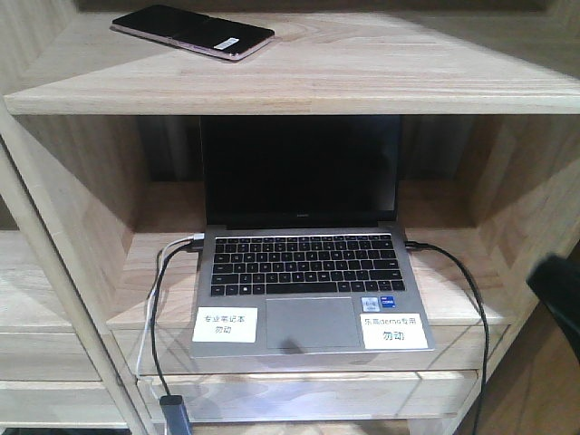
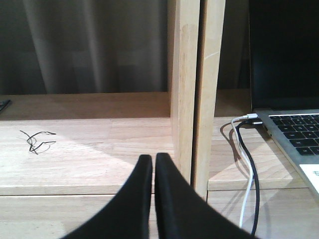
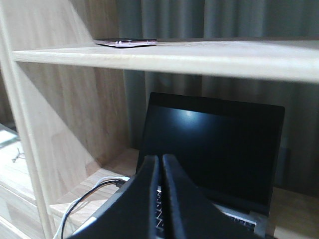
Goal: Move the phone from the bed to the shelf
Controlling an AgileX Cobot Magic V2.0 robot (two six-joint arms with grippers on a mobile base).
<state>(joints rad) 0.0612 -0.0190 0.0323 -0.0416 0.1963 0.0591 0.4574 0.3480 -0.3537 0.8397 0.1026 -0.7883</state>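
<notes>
Lying flat on the top plank of the shelf (image 1: 362, 86), the phone (image 1: 192, 32) sits toward the left end, screen side up, its white sticker facing the ceiling and its pinkish edge turned toward the front. From the right wrist view it shows only as a thin sliver on that same plank, well above the tool.

Both tools are empty. The left tool (image 2: 153, 162) has its two black fingers pressed together with only a hairline seam between them; it hangs in front of the shelf's upright post (image 2: 185, 89), touching nothing. The right tool (image 3: 160, 163) is likewise closed, its fingers meeting at the tips, and it points toward the open laptop (image 1: 304, 263) in the compartment below the phone, without contact.

The laptop's screen is dark. Two white labels lie on its palm rest. A black cable (image 1: 156, 317) and a white cable (image 2: 242, 164) run from its left side down over the plank's edge, and another black cable leaves its right side.
</notes>
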